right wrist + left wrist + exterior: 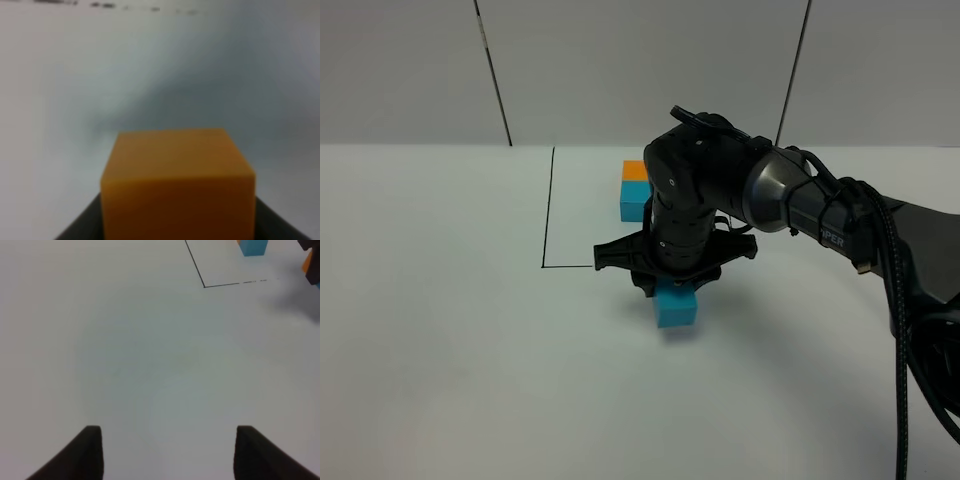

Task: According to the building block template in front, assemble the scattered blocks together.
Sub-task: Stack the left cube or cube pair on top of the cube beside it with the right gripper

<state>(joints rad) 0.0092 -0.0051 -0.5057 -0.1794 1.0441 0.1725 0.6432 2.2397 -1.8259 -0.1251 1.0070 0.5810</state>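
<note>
The building block template (635, 190), an orange cube behind a cyan one, sits inside the black-lined square at the back. Its cyan cube (252, 247) also shows in the left wrist view. My right gripper (670, 282) holds the scattered cyan block (677, 304) up off the table, just outside the square's front line. It is shut on the scattered orange block (177, 180), which fills the right wrist view and is hidden by the gripper in the high view. Whether orange touches cyan I cannot tell. My left gripper (167, 455) hangs open over bare table, with nothing between its fingers.
A thin black outline (548, 210) marks the square on the white table (440, 330). The right arm and its cable (900, 330) stretch in from the right side. A grey wall stands behind the table.
</note>
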